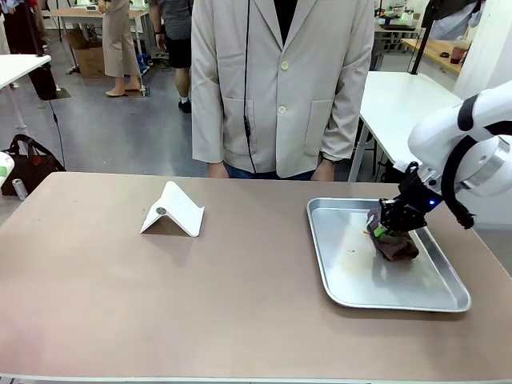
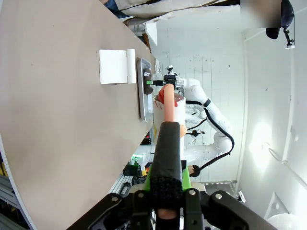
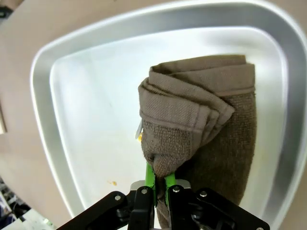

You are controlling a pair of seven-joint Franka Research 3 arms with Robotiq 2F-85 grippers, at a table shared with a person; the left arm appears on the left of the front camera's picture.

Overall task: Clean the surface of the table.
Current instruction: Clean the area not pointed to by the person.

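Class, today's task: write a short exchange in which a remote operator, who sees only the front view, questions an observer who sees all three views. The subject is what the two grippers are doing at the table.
Operator: The right gripper is down in the tray on the table, at the brown towel. Is it gripping?
Observer: Yes. Its wrist view shows the green pads shut on a bunched fold of the towel.
Operator: And the left gripper?
Observer: The left gripper is shut on a handle with a black sleeve and a pink stem. I cannot make out what is at the handle's far end.
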